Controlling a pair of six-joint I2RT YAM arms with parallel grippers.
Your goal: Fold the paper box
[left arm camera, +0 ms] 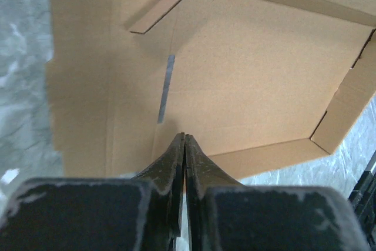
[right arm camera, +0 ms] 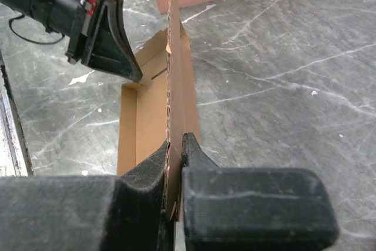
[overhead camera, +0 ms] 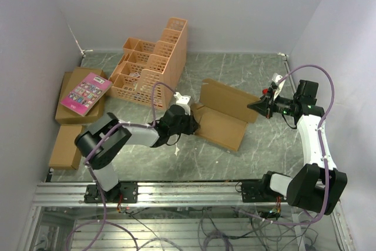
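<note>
The paper box (overhead camera: 220,116) is a brown cardboard sheet lying in the middle of the table, partly folded, with low walls raised along its sides. My left gripper (overhead camera: 197,124) is shut with nothing between its fingers. Its tips (left arm camera: 185,137) rest against the box's left end, over the flat inner panel (left arm camera: 247,74). My right gripper (overhead camera: 252,105) is shut on the upright long flap at the box's right end. In the right wrist view the flap's edge (right arm camera: 174,74) stands vertically between the fingers (right arm camera: 176,148). The left gripper (right arm camera: 138,76) shows at the far corner.
An orange lattice crate (overhead camera: 153,66) stands at the back left. A pink book (overhead camera: 86,93) lies on a brown carton (overhead camera: 73,113) at the left edge, with another carton (overhead camera: 66,145) nearer. A metal rail (overhead camera: 188,192) runs along the near edge. Walls close in on three sides.
</note>
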